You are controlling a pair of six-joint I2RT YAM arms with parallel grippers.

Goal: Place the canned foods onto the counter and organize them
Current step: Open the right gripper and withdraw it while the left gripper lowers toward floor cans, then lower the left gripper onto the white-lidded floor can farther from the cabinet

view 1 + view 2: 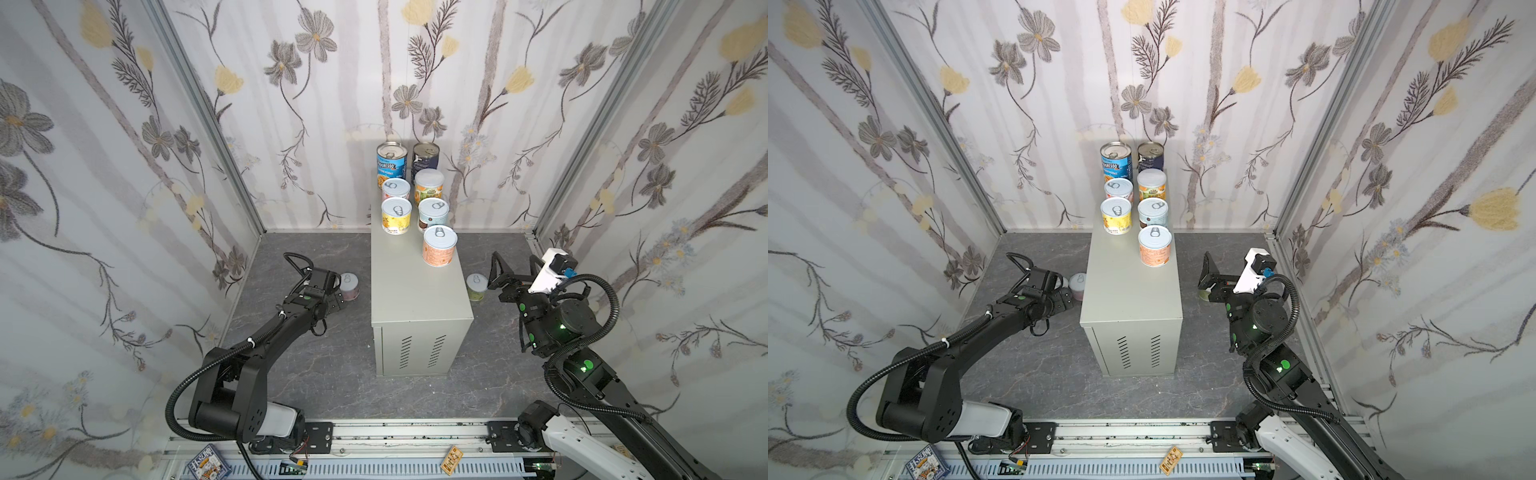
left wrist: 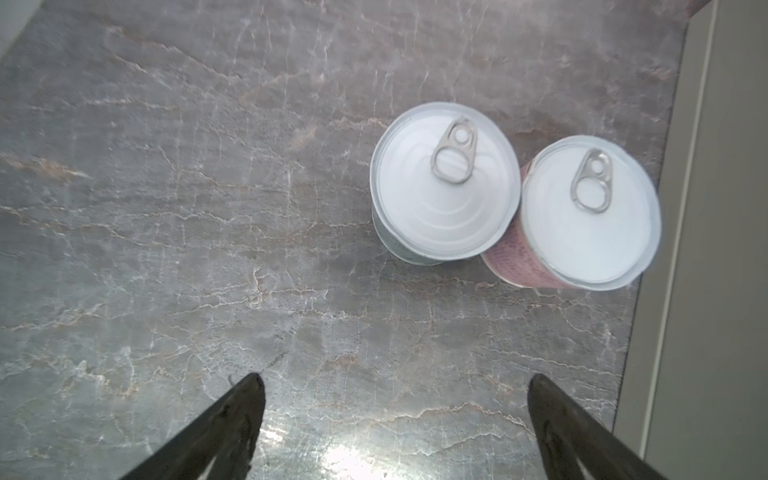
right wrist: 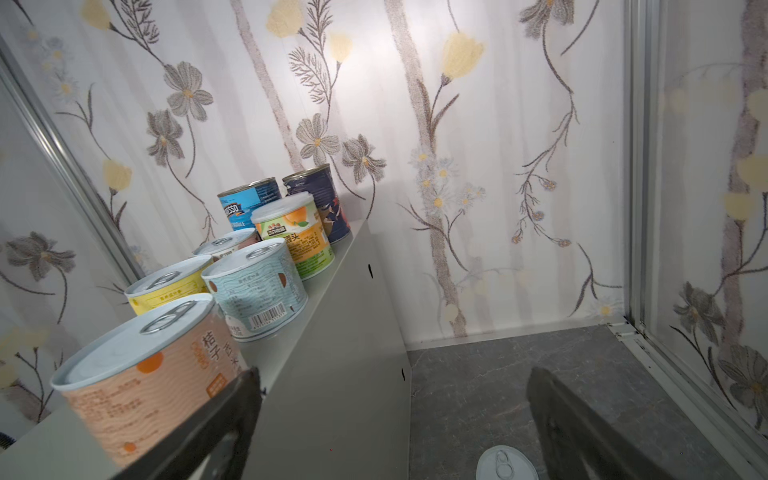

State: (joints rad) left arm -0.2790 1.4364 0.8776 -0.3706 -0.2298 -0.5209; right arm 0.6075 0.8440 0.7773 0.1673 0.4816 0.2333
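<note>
Left arm (image 1: 266, 332): stretched forward and low, wrist tipped downward. Left gripper (image 2: 395, 380): jaws spread wide, nothing between them. Right arm (image 1: 582, 365): elbow folded, forearm raised, wrist turned toward the middle. Right gripper (image 3: 392, 374): jaws also wide apart, empty, pointing roughly level.

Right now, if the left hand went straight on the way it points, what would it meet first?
Probably the floor: the open left hand aims down at it, with the pink can and grey can off to one side. Depth is unclear.
</note>
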